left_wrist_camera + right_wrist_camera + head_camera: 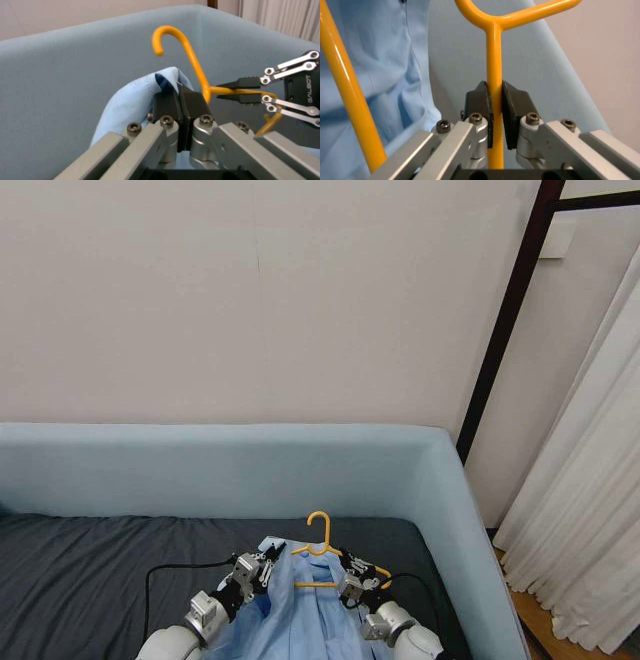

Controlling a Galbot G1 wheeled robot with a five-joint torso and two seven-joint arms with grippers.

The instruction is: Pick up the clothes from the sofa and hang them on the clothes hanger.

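A light blue shirt (295, 615) is only partly on a yellow hanger (320, 542) held low over the sofa's dark seat. My left gripper (262, 568) is shut on the shirt's shoulder fabric (132, 103) at the hanger's left side, its pads (172, 108) pinching the cloth. My right gripper (357, 582) is shut on the hanger's right arm; the yellow bar (493, 67) passes between its black pads (514, 103). In the left wrist view the hanger hook (172, 39) curves up and my right gripper (240, 90) clamps the yellow arm farther off.
The sofa has a pale blue backrest (220, 470) and right armrest (465, 550) around a dark grey seat (90, 570). A dark pole (505, 320) stands against the wall at the right. White curtains (590, 510) hang at the far right.
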